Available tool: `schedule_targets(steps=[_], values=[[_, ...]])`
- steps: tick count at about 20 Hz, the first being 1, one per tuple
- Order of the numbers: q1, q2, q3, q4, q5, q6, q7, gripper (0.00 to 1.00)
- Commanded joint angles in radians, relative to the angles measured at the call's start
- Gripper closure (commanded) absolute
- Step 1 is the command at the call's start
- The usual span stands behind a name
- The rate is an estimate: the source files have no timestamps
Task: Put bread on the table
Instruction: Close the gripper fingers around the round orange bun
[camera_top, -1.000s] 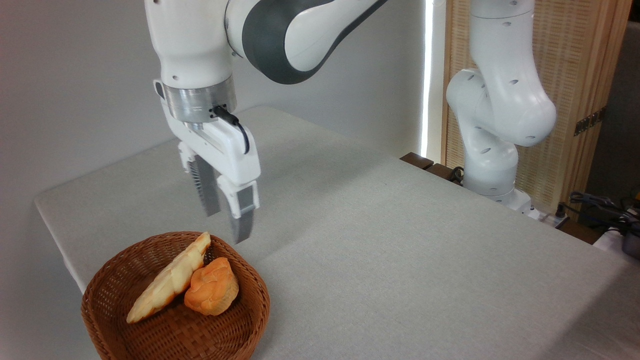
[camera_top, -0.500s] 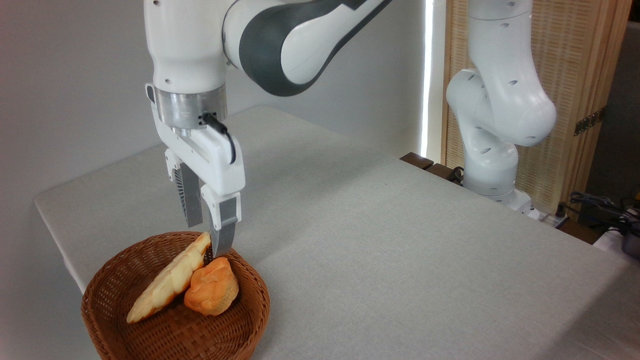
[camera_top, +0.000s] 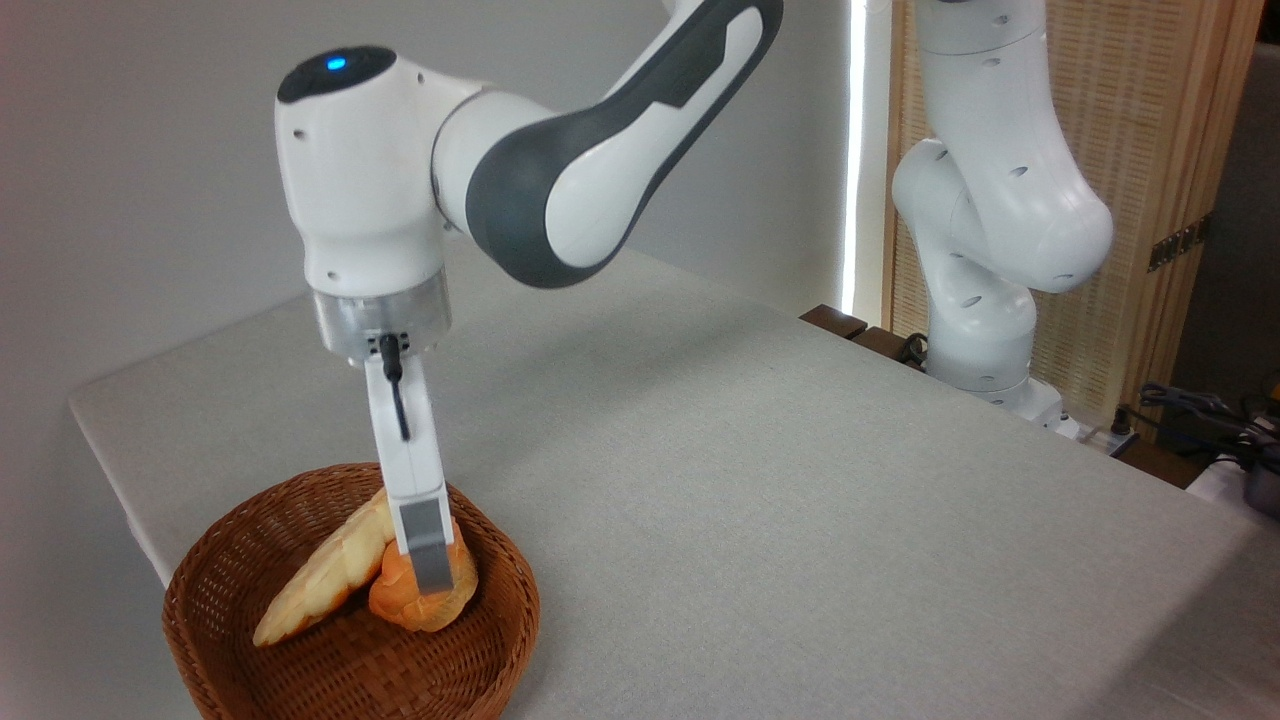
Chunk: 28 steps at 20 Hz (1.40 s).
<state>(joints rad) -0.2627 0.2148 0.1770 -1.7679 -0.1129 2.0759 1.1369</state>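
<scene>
Item: claw (camera_top: 431, 575). A two-finger gripper on a white and dark grey arm (camera_top: 560, 170), pointing straight down into the basket. It is seen edge-on, so only the near finger (camera_top: 430, 545) shows, a grey pad on a white mount; the second finger is hidden behind it. The jaws are spread wide, not closed on anything, though this cannot be told from this angle. A short black cable (camera_top: 396, 395) runs down the claw body from the silver wrist ring.

Item: bread (camera_top: 420, 597). A small knobbly orange-golden bun, lying in the basket directly under and behind the claw tip. The near finger overlaps its upper middle; contact looks likely but is not certain.

Item: pale loaf (camera_top: 320, 580). Longer, yellowish, braided (leaning diagonally), just left of the claw and touching the bun's left side.

Item: basket (camera_top: 250, 660). Brown woven wicker, round, surrounding the claw tip and holding both pieces. It sits at the near left corner of the table.

Item: table (camera_top: 800, 520). Light grey-beige cloth top, stretching right of and behind the claw.

Item: arm base (camera_top: 985, 260). White column, well to the right of the claw, at the table's far edge.
</scene>
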Motion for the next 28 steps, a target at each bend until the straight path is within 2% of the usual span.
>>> schedule_targets(steps=[1,7,8,9,10,11,25,28], values=[[0.0,0.006,0.007,-0.001,0.01,0.016,0.078,0.0],[0.002,0.017,0.021,0.001,0.004,0.018,0.098,0.01],[0.002,0.017,0.022,0.001,0.001,0.018,0.113,0.2],[0.002,0.017,0.022,0.001,-0.001,0.018,0.118,0.42],[0.0,0.014,0.024,0.001,-0.001,0.016,0.119,0.55],[0.0,0.012,0.033,0.001,-0.001,0.016,0.124,0.61],[0.0,0.005,0.038,0.004,-0.004,0.01,0.126,0.6],[0.0,-0.034,0.038,0.005,-0.043,0.004,0.095,0.59]])
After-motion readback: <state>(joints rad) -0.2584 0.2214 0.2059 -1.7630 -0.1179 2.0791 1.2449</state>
